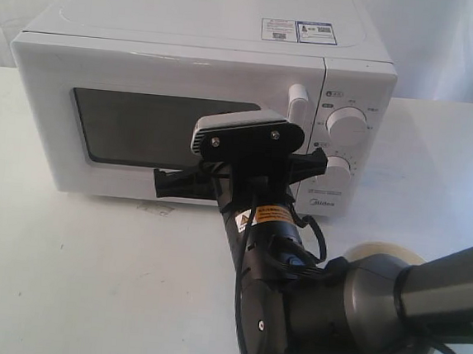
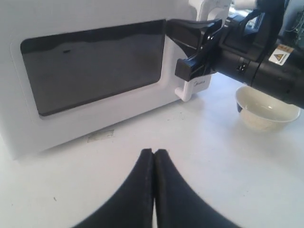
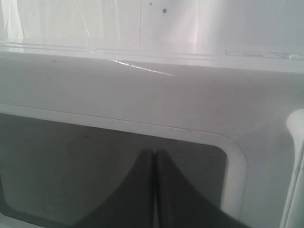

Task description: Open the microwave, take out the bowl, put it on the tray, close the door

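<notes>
The white microwave (image 1: 188,65) stands at the back of the table. Its door (image 1: 50,128) is shut, and the bar handle (image 1: 297,99) rises beside the dark window (image 2: 95,66). My right gripper (image 3: 154,151) is shut, with its tips against the window's handle-side end. From the side, its black fingers (image 2: 190,33) reach the door just beside the handle. The cream-yellow tray (image 2: 266,109) sits outside the microwave to its right, partly behind my right arm (image 1: 359,295). My left gripper (image 2: 154,151) is shut on nothing, low over the table in front of the door. The bowl is out of view.
Two round knobs (image 1: 345,124) sit on the control panel right of the door. A small patch of tape (image 2: 100,136) lies on the white table (image 1: 62,278) before the microwave. My right arm's cable (image 1: 318,238) loops above its wrist.
</notes>
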